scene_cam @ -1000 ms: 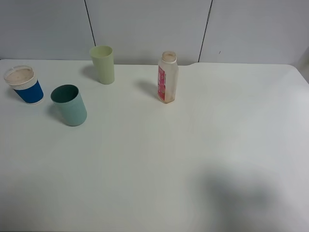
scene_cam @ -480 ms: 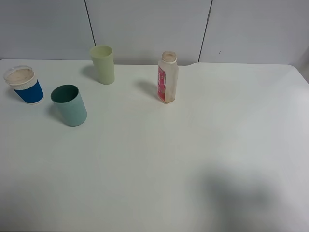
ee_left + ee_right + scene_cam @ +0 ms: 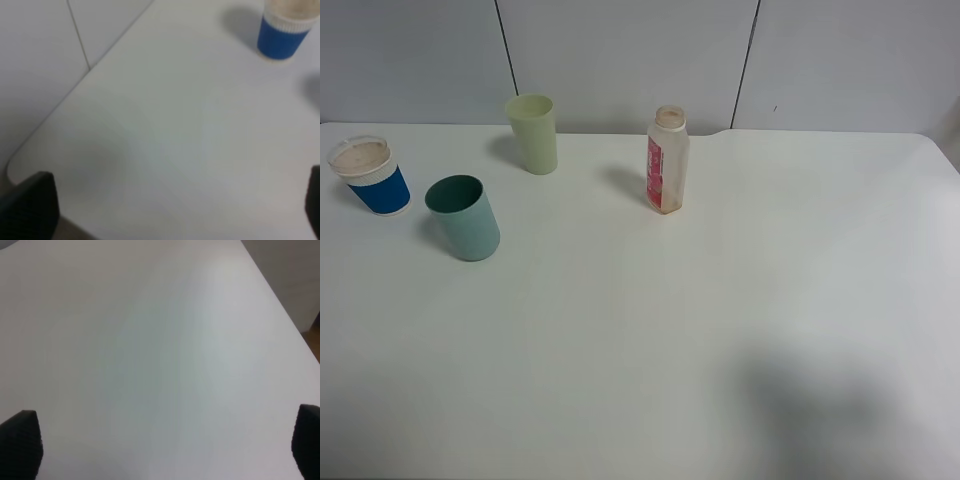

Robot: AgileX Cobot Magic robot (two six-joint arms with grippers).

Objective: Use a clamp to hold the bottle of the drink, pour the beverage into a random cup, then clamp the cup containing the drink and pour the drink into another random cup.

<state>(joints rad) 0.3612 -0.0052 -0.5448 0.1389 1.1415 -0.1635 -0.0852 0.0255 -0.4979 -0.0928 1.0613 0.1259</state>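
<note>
- Far left on the desk we see the blue-sleeved cup, upright.
- Just right of it, the teal tumbler; behind it, a pale green tumbler.
- Mid-desk, the bottle stands upright, uncapped.
- Left pincer: wide, empty, over bare desk.
- Right pincer: wide, empty.

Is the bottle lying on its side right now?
No, the bottle stands upright on the table, neck up, in the high view.
</note>
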